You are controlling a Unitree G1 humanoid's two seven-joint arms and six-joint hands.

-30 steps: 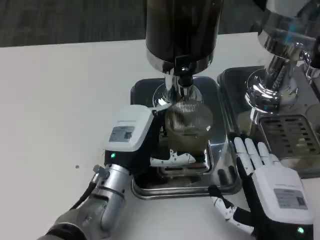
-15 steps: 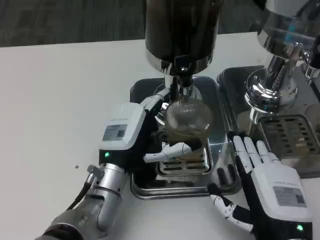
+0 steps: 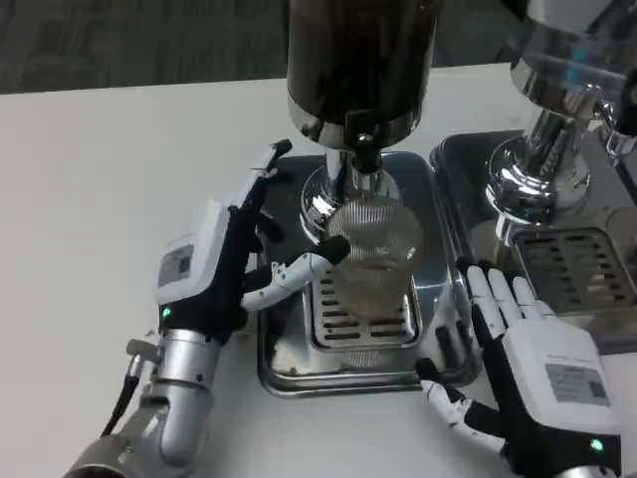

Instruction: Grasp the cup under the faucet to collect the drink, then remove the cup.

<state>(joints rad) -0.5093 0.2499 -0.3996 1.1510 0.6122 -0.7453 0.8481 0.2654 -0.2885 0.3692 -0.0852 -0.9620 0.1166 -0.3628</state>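
left robot hand (image 3: 214, 269) released the cup (image 3: 374, 261), pulled back leftward, fingers now spread

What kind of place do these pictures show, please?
Probably a drink-serving station set up on a test table, perhaps in a lab or office. A dark drink dispenser stands over a metal drip tray, a clear ribbed cup waits under its faucet, and a second chrome dispenser stands beside it.
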